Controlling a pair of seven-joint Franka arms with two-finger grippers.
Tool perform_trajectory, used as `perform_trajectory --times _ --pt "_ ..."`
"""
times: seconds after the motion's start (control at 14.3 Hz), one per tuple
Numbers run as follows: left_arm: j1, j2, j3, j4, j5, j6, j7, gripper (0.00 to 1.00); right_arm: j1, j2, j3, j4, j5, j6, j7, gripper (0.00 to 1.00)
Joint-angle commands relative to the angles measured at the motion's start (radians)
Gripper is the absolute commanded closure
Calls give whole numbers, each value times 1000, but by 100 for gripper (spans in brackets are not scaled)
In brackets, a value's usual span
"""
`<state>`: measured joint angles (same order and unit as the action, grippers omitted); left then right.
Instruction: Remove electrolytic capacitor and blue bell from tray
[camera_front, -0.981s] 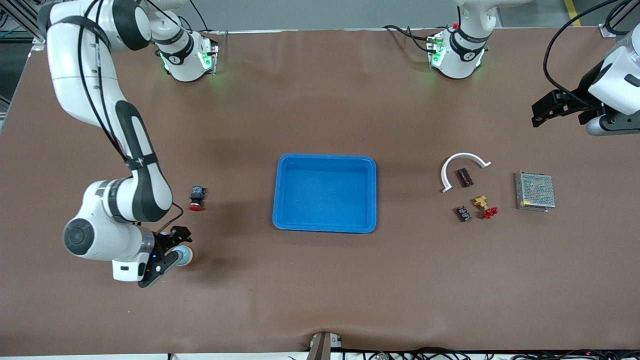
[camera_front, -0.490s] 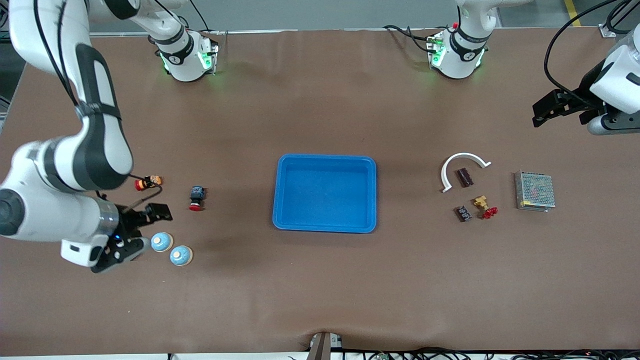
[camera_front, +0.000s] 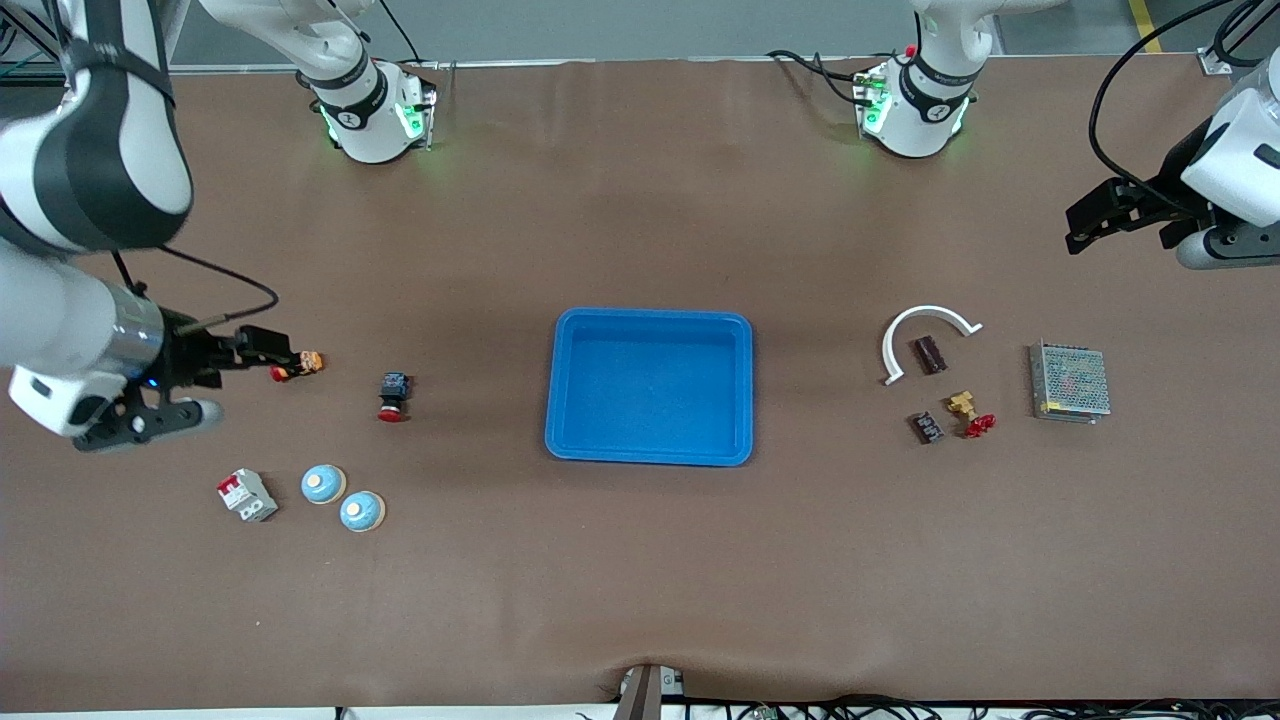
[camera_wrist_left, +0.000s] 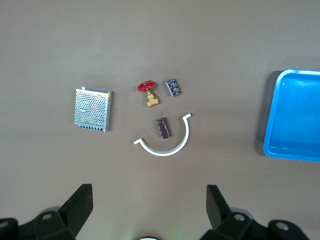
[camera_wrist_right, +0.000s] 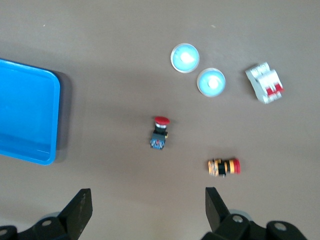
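Right gripper's fingers (camera_wrist_right: 80, 207) are spread wide with nothing between them. The left gripper's fingers (camera_wrist_left: 82, 197) are the same, released and empty.

The tray (camera_front: 650, 316) sits mid-frame in the front view and is bare inside, with no bell and no capacitor in it. Two blue bells (camera_front: 323, 484) (camera_front: 361, 512) lie side by side on the table in the lower part of the frame, toward the right arm's end and well apart from the tray. A dark cylindrical part, likely the electrolytic capacitor (camera_front: 930, 354), lies inside the white curved piece (camera_front: 925, 318) toward the left arm's end, also well apart from the tray.

The right gripper (camera_front: 250, 378) hangs over the table just beside the orange-red push button (camera_front: 297, 366). The bells are nearer the front camera than that button and clear of the fingers. The left gripper (camera_front: 1072, 230) waits high in the frame at its own end, apart from the capacitor group.

Judgement: both removals look done, so the step in hand is pulling back. To do it well, lift straight up first with the jaws open. Don't sweep low over the push button, the red-capped switch (camera_front: 392, 396) or the circuit breaker (camera_front: 247, 494), and watch the loose cable near the wrist.
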<state>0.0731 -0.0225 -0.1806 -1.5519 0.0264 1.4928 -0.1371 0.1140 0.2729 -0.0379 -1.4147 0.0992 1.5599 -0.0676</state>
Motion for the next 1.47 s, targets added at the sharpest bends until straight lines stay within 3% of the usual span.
perform_trajectory --times 0.0,0.35,1.4 --pt "-4 3 3 10 -11 0 8 0 -52 -168 10 -151 -41 17 55 0" --pt "-4 3 3 10 -11 0 8 0 -131 -297 12 -280 -46 39 54 0" --pt "1 3 6 18 -11 -2 16 0 -139 -331 18 -288 -114 45 51 0"
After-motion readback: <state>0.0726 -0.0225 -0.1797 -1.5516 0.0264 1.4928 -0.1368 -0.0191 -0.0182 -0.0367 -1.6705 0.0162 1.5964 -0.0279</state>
